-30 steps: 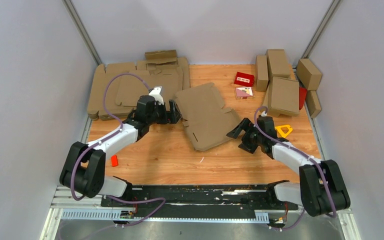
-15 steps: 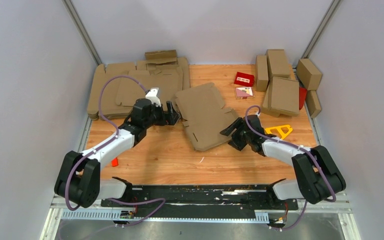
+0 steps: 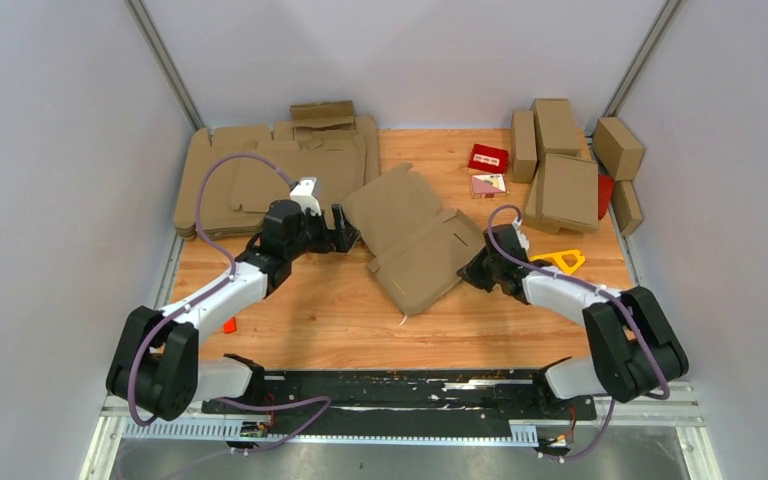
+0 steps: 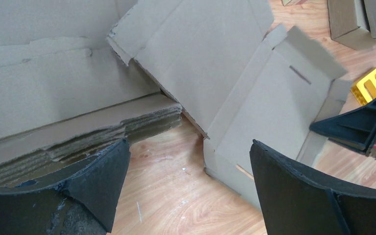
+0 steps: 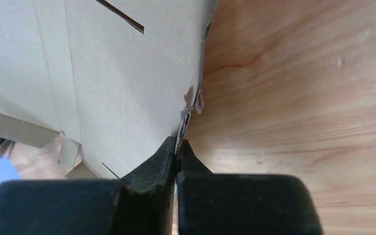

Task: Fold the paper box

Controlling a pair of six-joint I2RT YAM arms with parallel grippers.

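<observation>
Unfolded paper box point(image 3: 415, 235) mid-table, far corner resting on stack of blanks point(image 3: 260, 180). Since a second ago right gripper point(image 5: 177, 147) has closed, pinching box's right edge; sheet has swung round. Beside its left edge, left gripper point(image 4: 188, 166) stays spread wide, holding nothing. Edge likely secured; folding can start.

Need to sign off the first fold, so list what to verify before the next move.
1. Grip: right end effector shut on the paper box edge: ok.
2. Grip depth: only the fingertips pinch a frayed edge; whether it will hold: cannot tell.
3. Free arm: left end effector open, holding nothing: ok.
4. Box free of the pile of flat blanks: not ok, its far corner overlaps the pile.
5. Yellow piece lies apart from the box: ok.
</observation>
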